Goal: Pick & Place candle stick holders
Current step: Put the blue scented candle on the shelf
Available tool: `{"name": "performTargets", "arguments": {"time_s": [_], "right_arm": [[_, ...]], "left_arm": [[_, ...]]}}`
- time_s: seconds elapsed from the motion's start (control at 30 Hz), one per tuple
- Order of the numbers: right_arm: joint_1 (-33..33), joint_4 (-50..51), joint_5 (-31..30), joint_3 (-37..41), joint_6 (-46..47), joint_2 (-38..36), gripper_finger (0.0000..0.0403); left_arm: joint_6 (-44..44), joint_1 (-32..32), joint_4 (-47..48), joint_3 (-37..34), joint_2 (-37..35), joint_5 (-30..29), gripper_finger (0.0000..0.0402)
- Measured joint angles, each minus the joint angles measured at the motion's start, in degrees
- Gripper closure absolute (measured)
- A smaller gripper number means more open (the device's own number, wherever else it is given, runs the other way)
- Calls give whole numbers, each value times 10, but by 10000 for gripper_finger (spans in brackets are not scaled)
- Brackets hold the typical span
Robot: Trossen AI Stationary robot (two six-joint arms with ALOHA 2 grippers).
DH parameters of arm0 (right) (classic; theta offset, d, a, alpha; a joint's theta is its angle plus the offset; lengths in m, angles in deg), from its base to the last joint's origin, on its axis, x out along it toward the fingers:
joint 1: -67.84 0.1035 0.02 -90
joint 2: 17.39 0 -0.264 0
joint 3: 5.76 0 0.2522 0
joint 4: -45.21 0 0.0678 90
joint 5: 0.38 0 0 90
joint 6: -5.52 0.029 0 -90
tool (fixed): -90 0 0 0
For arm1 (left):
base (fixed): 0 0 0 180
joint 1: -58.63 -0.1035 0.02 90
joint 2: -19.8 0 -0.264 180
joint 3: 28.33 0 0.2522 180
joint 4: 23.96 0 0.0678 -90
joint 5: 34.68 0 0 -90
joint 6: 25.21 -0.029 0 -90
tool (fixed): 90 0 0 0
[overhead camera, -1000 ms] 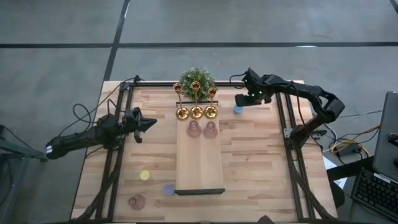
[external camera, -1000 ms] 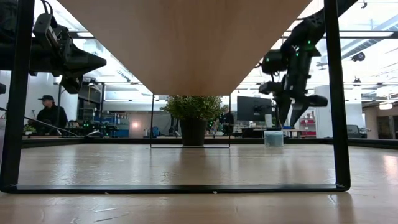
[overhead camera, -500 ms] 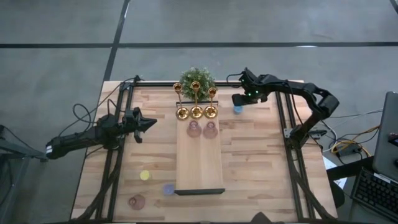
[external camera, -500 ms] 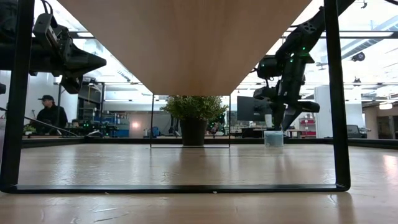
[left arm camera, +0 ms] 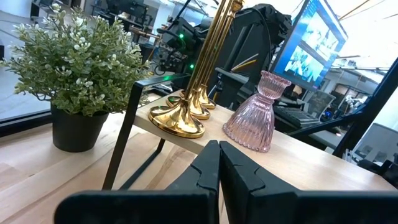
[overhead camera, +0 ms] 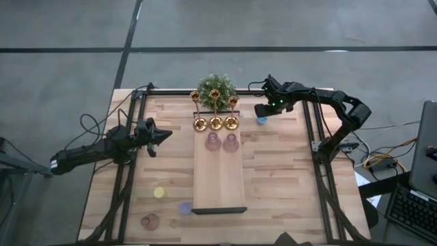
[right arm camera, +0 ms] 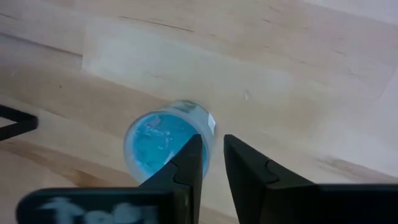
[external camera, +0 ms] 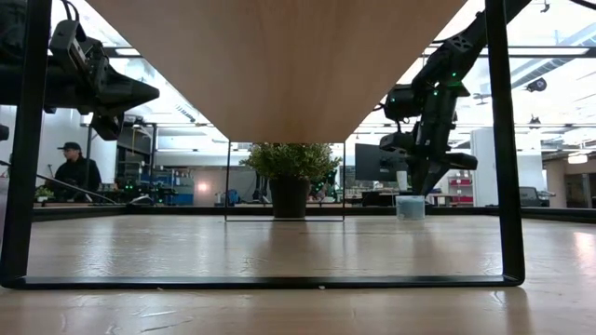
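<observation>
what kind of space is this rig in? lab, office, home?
Most likely an open-plan robotics lab or office. The low view shows computer monitors and a person at a workstation behind the wooden table; the high view shows a keyboard and loose cables beside it.

**Crowded top, open flanks**

Centre frame, the raised board [overhead camera: 218, 181] splits the worktop [overhead camera: 280, 174]. Its upper end is packed: three gold holders [overhead camera: 216, 123], two pink glass ones [overhead camera: 222, 143], the plant [overhead camera: 216, 89] just behind. Right of the board lies bare wood below the blue holder [overhead camera: 261, 120]. Lower left, yellow [overhead camera: 159, 193], purple [overhead camera: 184, 208] and pink [overhead camera: 149, 221] holders dot the lane.
</observation>
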Motion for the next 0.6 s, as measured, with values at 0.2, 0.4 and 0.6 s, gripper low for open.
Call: {"name": "performTargets", "arguments": {"time_s": [0.2,0.4,0.6], "right_arm": [[0,-4,-4,1,-8,0,350],[0,-6,-5,3,-24,0,372],[0,-10,-7,3,-30,1,394]], "left_arm": [[0,0,0,0,0,0,392],[0,0,0,0,0,0,392],[0,0,0,0,0,0,392]]}}
